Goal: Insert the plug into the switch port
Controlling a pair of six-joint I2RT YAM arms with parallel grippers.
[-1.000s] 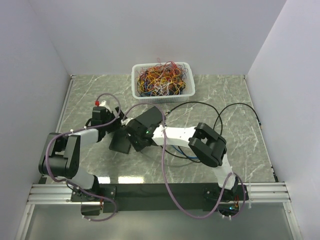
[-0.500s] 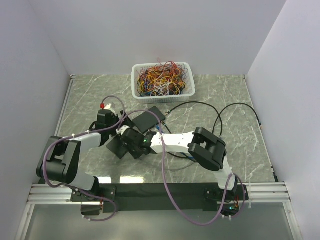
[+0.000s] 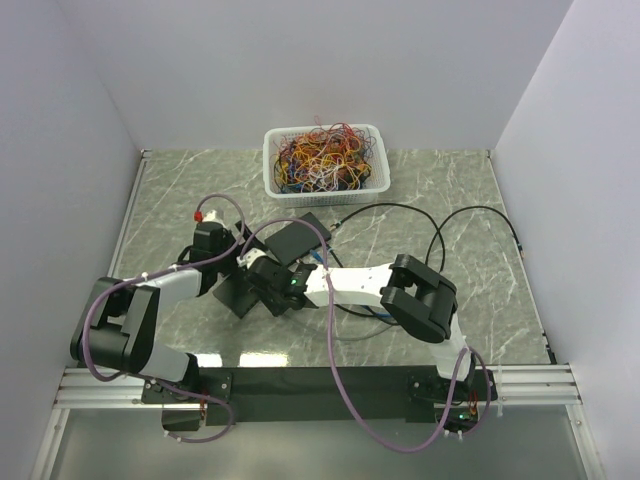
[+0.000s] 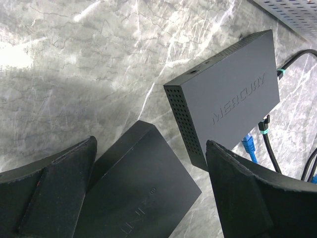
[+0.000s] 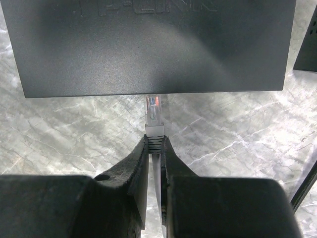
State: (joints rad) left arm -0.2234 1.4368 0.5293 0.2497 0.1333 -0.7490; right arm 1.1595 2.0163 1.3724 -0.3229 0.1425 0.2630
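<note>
Plug (image 5: 154, 110): lying at the near long edge of the switch (image 5: 148, 44), clear tip touching or all but touching that edge; port opening hiding under the edge, so depth of entry not showing
Right gripper (image 5: 154, 143): pinching shut on the plug's boot just behind the clear body, standing on the near side of the switch
Long axis: plug pointing straight away from the fingertips, running square to the switch's long edge, pale cable trailing back between the fingers
Coming move: judging by this line-up, calling for a straight push along that axis into the switch's face, with hardly any sideways correction needing to be made
Left gripper (image 4: 148, 148): fingers spreading wide, straddling a corner of the switch from roughly the opposite side to the plug; contact with the switch's sides not being clear enough to tell
Nearer arm: right one sitting at the port edge already; left one looking placed for bracing the switch against the push
Room: bare table (image 5: 69, 134) lying open to both sides of the plug along the switch's near edge; second black box (image 4: 225, 96) sitting just beyond the switch's far corner, apart from it, with a blue connector (image 4: 249, 145) and dark cables beside that box
Risk: switch probably sliding away over the smooth marble if not being held
</note>
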